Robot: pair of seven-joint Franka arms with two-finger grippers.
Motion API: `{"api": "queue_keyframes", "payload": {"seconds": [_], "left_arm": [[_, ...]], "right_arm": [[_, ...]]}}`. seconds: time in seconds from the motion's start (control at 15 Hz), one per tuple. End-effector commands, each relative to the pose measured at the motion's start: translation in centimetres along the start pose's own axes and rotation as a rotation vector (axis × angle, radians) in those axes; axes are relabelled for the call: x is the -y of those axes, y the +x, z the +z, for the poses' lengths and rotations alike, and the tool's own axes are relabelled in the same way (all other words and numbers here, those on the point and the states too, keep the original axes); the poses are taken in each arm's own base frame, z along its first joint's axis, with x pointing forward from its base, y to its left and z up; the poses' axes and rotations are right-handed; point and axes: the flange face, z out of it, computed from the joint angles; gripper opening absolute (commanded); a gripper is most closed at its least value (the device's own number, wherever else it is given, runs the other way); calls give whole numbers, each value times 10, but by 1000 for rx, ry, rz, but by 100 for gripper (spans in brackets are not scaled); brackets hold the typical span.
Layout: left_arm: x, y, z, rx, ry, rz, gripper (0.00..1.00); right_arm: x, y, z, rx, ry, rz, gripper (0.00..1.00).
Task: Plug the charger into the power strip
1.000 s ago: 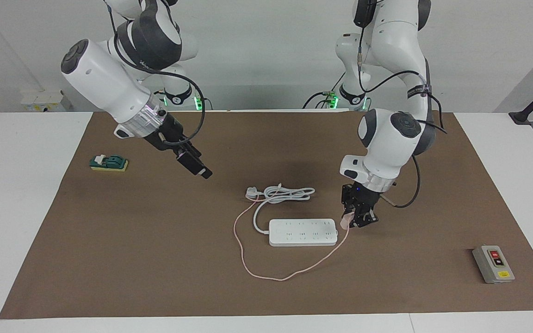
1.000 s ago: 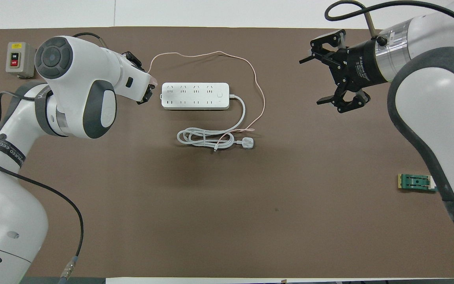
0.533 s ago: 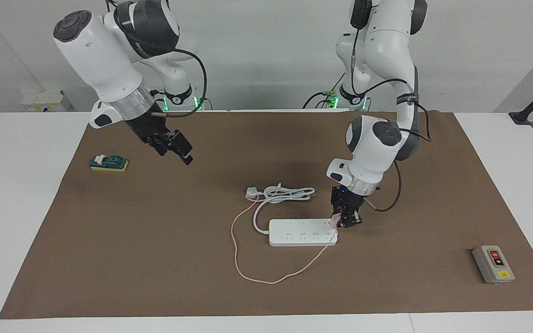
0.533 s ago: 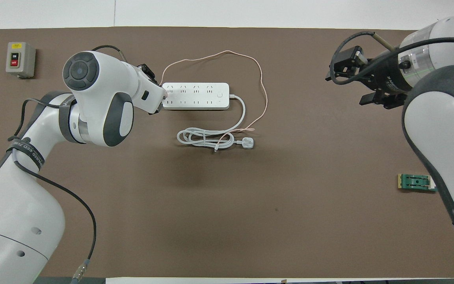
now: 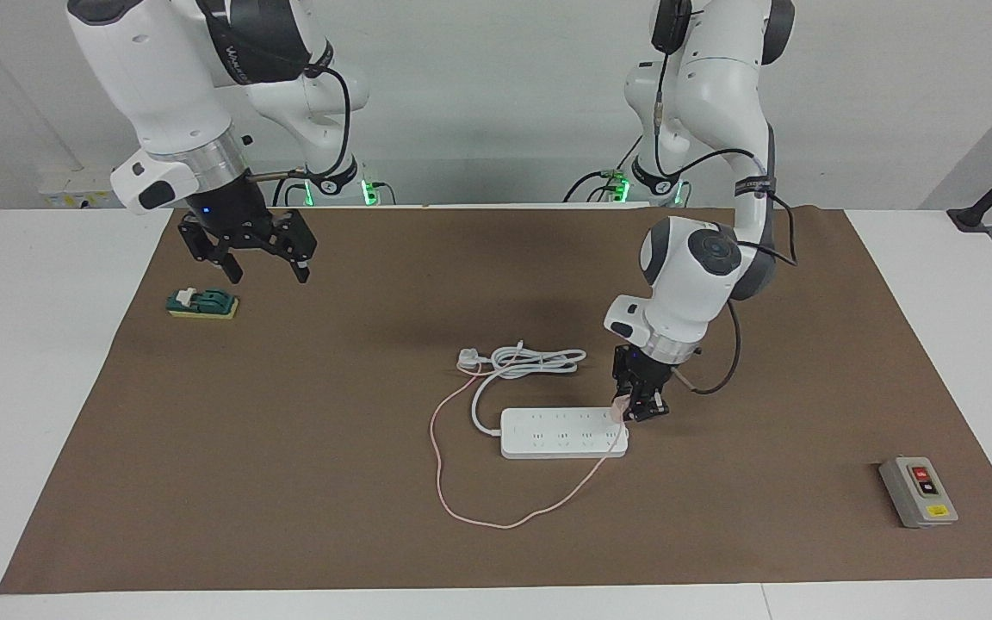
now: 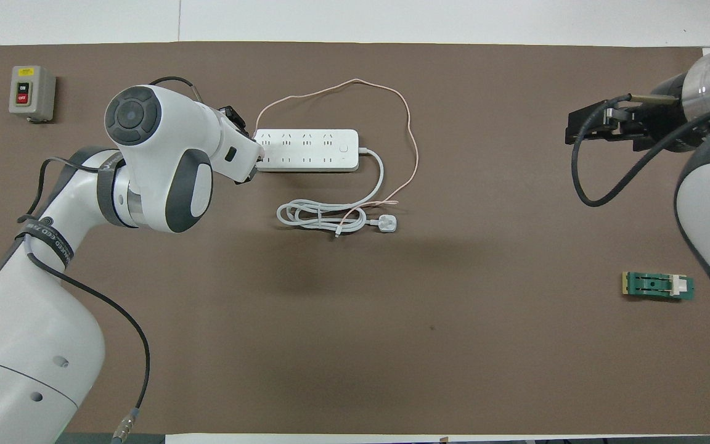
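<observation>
Insertion is underway: in the facing view the left gripper [image 5: 636, 408], jaws clamping the charger [image 5: 623, 403], is pressing at the power strip [image 5: 561, 432] end socket, at four o'clock.

Overhead, the right gripper [image 6: 601, 121] is drawing back open-jawed at two o'clock; next, further off to the right.

1. From my station, the brown mat [image 5: 289, 448] reads as matt paper or felt, smooth and flat.
2. The power strip [image 5: 561, 435], near the mat's centre, looks like smooth white plastic with a satin sheen.
3. The charger [image 5: 619, 411] looks pale pink plastic; its cable [image 5: 496, 523] is thin and glossy.
4. At 4 o'clock in my facing view, the grey box [image 5: 918, 491] appears matt, plastic or painted metal.
5. I see glossy white shells on both arms.
</observation>
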Motion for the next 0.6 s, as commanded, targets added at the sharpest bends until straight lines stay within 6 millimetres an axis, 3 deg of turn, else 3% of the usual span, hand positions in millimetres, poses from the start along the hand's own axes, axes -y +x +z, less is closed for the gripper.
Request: {"api": "queue_keyframes", "payload": {"seconds": [0.0,0.33,0.53], "left_arm": [[-7,9,-4,-2,16,16,0],[-8,8,0,-3,22,14,0],[-9,10,2,-2,21,15,0]], "right_arm": [[-21,-7,-7,21,-27,-38,100],[-42,-11,-18,22,-115,-120,100],[-54,-30,-25,112,-115,-104,100]]}}
